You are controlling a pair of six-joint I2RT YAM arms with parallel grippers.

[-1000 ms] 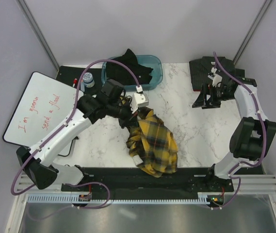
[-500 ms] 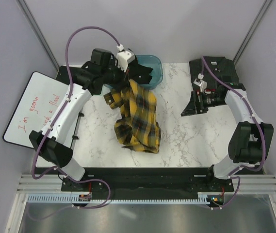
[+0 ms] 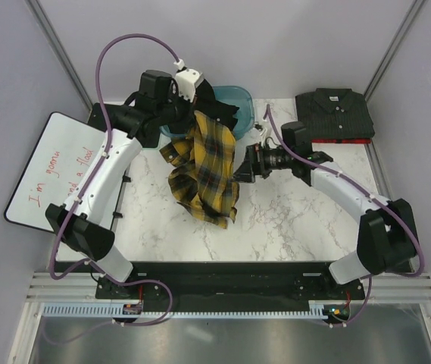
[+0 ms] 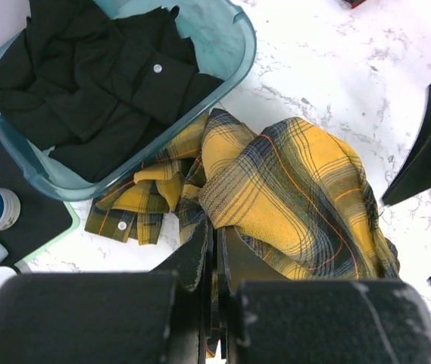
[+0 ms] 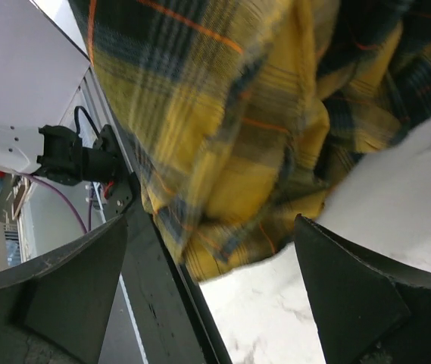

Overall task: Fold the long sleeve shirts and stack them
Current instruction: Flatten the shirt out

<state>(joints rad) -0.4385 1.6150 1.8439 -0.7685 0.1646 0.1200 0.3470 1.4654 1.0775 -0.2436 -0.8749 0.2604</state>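
Plaid shirt (image 3: 204, 171) is up in the air, and the left fingers (image 4: 213, 243) have it: clamped tight on a bunched fold near the top, cloth squeezed between them. The garment hangs crumpled from that pinch at the far left of centre. Its lower end trails down toward the marble surface (image 3: 298, 220), and one cuff lies by the near wall of the teal bin (image 3: 244, 102).

Over on the other side, the right fingers (image 3: 243, 166) are spread wide with nothing in them, nosed in just beside the right edge of the hanging cloth. From the right wrist view the yellow check fills the gap ahead of them, close but not gripped.

Further out, the black shirt (image 4: 101, 83) sits heaped in the bin at the far edge, unfolded. The charcoal shirt (image 3: 335, 114) lies folded flat in the far right corner, so that looks like the start of the stack. A whiteboard (image 3: 56, 171) rests off to the left.

My read: this is the spread-out step for shirt number two. Next the right fingers need to catch a shoulder or hem edge, a single layer and not a wad. Then both arms can pull it taut and lay it flat on the open marble.
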